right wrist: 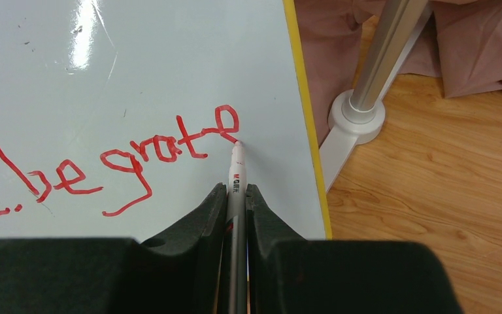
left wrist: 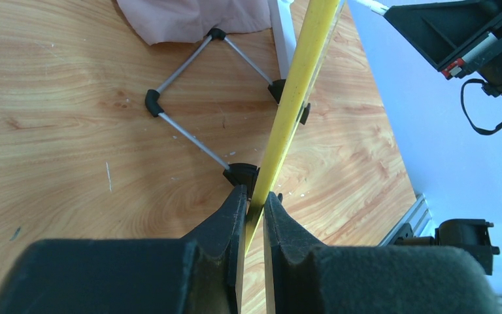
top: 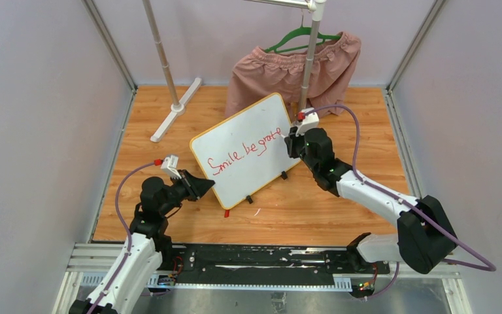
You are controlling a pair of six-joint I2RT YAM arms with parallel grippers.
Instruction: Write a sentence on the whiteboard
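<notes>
Your whiteboard [top: 248, 147] stands at a slant in the middle of the wooden table [top: 340, 203], with its yellow rim turned diagonally between the two arms. Your left gripper [top: 202, 188] is clamped on the board's near left corner. In the left wrist view, the jaws of this gripper [left wrist: 253, 196] are pressed onto the rim [left wrist: 297, 91], which you see only edge-on, so none of the writing shows there. Behind the board in that view, a thin wire stand [left wrist: 189, 131] joins the black clip feet, and its far end is in plain view by the pink cloth.

Your right gripper [top: 292, 140] is at the board's right side, closed on a marker [right wrist: 236, 173]. The marker's tip touches the white surface just below the last red letter. Its rear half is buried between the fingers.

The sentence [top: 245, 154] reads "Smile, be grate" from above, and its end sits close against the right gripper. In the right wrist view you get only ". be grate" [right wrist: 137, 157], because the first word is cut off at the left edge.

A small red object [top: 227, 213] lies on the table near the board's lower edge and is too small to identify. Behind the board, pink shorts [top: 301, 72] hang on a green hanger [top: 301, 38]. A rack pole [top: 310, 59] partly covers them, and the top of the rack is out of frame.
</notes>
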